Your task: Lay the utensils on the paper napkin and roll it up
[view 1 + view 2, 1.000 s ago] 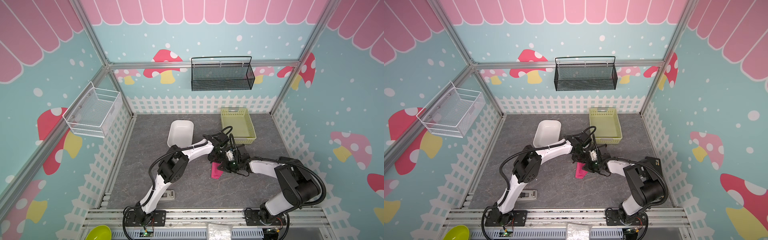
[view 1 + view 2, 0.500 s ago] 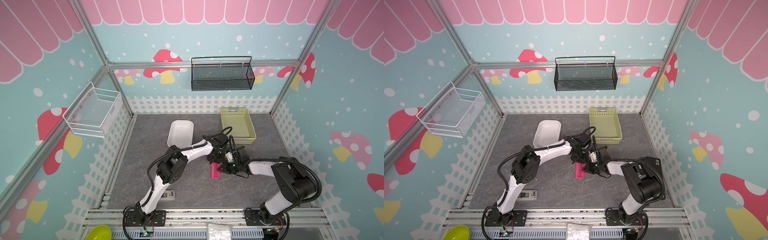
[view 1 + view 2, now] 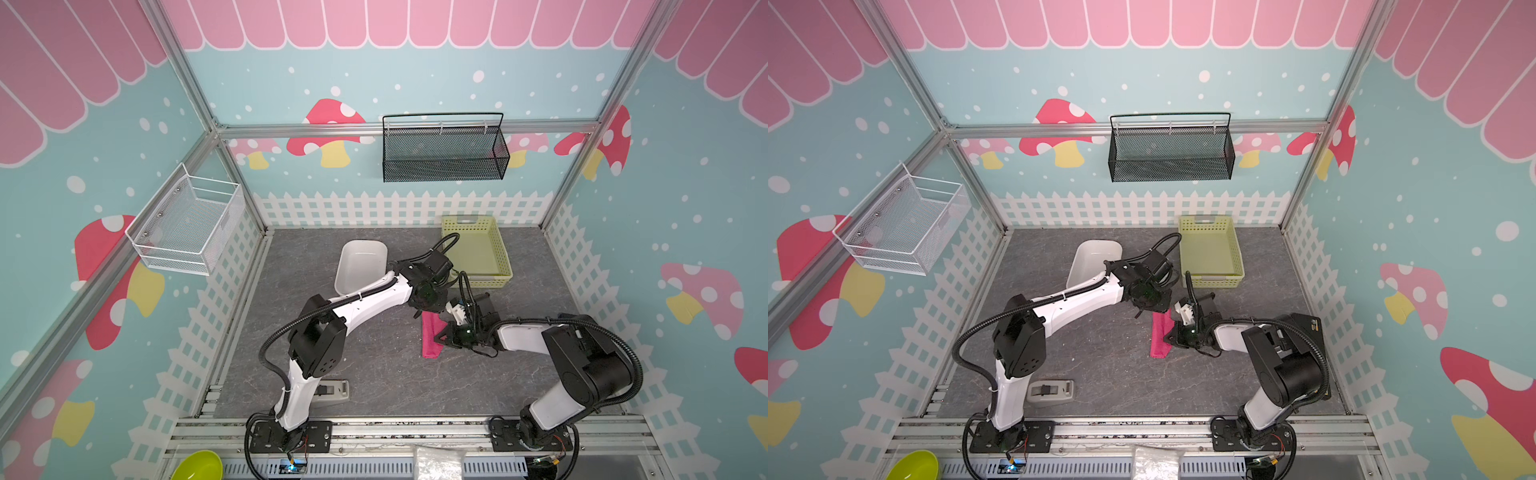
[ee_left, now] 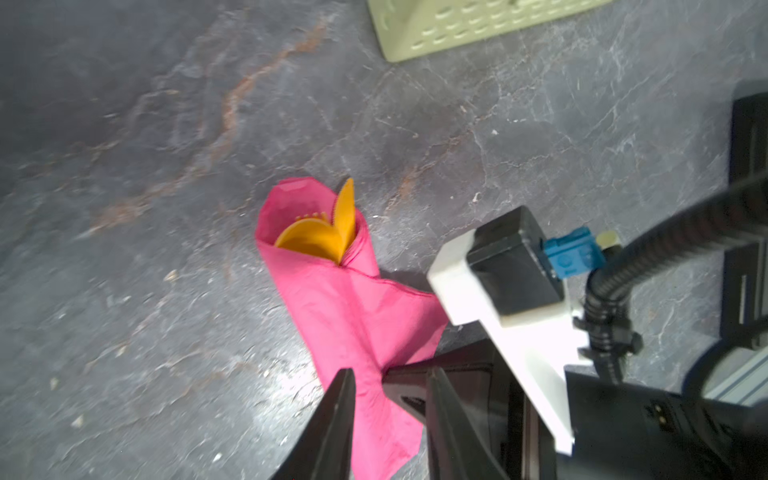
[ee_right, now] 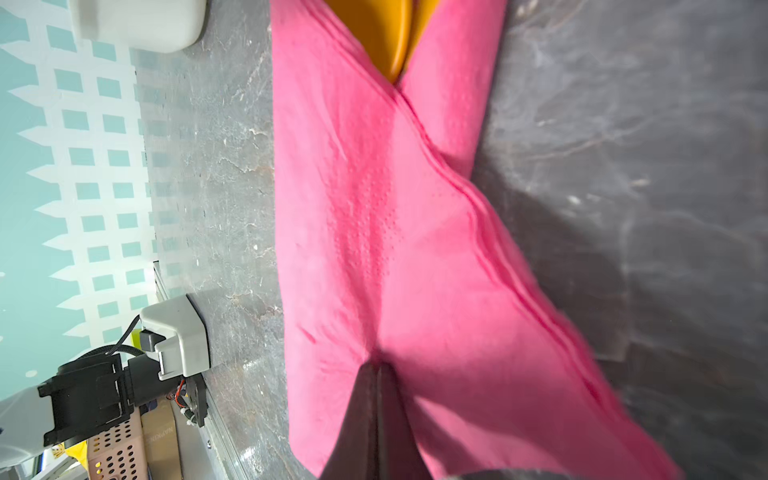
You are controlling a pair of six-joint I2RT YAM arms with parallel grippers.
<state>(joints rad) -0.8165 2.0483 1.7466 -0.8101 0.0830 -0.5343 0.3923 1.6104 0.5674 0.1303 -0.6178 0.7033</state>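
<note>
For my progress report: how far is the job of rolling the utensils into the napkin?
Done: the paper napkin is rolled around the utensils, whose orange ends show at one end. In hand: the right gripper, shut, pinches the napkin of the roll, whose flap spreads loose; the left gripper stands open over it. Left: probably tightening that flap, then letting go.

The paper napkin [image 4: 345,316] is magenta-pink with faint embossed dots; the utensils [image 4: 320,241] are orange. The counter [image 3: 374,374] is grey, veined with rust streaks. A basket [image 3: 484,282] is pale green, a tub [image 3: 361,245] white.
</note>
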